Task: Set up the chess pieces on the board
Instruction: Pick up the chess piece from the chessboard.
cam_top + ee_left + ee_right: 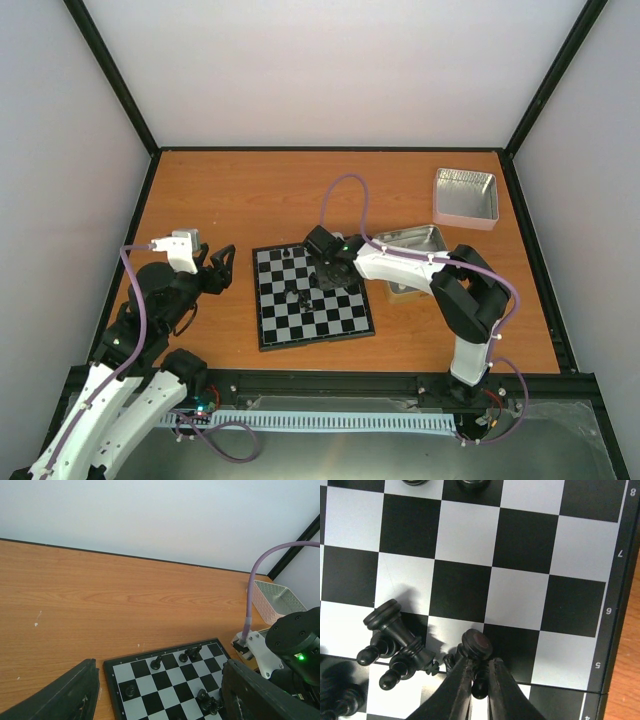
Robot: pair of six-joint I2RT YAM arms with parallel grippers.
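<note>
Your right jaws pinch narrow on one black piece [476, 644] near the middle of the board [345, 318], angled steeply, probably to lift it clear of the toppled pieces [395, 647] just beside it, while your left jaws hang wide and empty left of the board.

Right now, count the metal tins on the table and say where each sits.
2. The far tin sits near the far right corner. The near tin lies just right of the board, partly hidden behind the right arm.
</note>
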